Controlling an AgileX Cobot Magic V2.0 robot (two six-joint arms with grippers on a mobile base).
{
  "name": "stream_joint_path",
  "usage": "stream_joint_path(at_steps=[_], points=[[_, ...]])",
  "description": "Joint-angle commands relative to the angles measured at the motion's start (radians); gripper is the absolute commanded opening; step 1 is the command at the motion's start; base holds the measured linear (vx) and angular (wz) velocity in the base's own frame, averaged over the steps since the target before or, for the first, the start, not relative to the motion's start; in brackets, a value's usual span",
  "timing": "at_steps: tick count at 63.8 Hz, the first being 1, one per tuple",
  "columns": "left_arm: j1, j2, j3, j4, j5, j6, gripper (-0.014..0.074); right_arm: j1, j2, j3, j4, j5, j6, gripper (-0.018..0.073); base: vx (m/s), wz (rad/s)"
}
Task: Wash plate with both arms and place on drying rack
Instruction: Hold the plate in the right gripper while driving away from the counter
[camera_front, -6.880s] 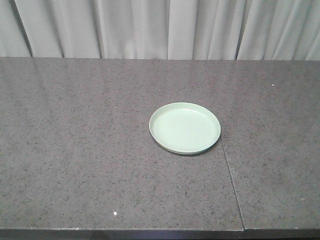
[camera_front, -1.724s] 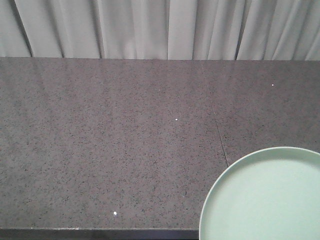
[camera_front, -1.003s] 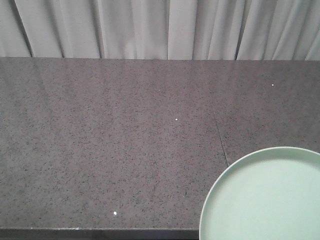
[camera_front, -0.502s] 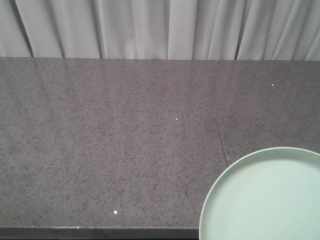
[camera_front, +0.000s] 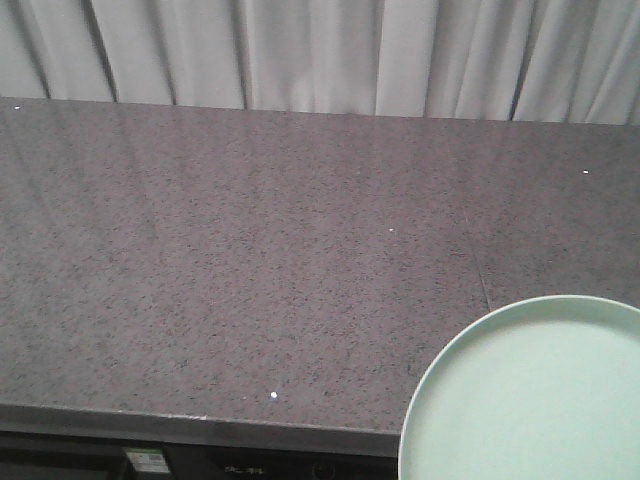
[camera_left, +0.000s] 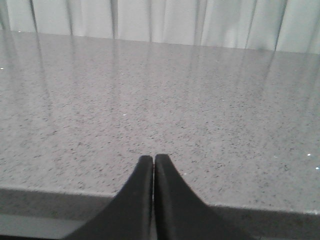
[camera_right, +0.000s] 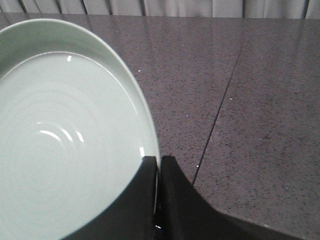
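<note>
- The only label I can spot is a small sticker (camera_front: 143, 462) on the dark front below the counter (camera_front: 250, 270). Its print is too small to read.
- The right gripper (camera_right: 159, 160) reaches in from the near side, its two black fingers pinched on the rim of the plate (camera_right: 65, 135).
- The plate (camera_front: 530, 400) is held off the stone, big in the near right corner of the front view.
- The left gripper (camera_left: 153, 159) points out over the counter's near edge, fingers pressed together and holding nothing.
- Compared with half a second ago, the front view has shifted: the counter's near edge and front now show, and the seam (camera_front: 480, 275) sits further right. The plate keeps the same corner.
</note>
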Motion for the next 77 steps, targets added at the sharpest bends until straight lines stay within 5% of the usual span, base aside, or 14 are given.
stream_joint_path(at_steps=[1,77], points=[[0.000,-0.014,-0.026,-0.009,-0.072,-0.009,-0.0006,-0.003,0.016,-0.024,0.003,-0.082,0.000,-0.0001,-0.07,0.29],[0.000,-0.014,-0.026,-0.009,-0.072,-0.009,-0.0006,-0.003,0.016,-0.024,0.003,-0.082,0.000,-0.0001,-0.15,0.58]])
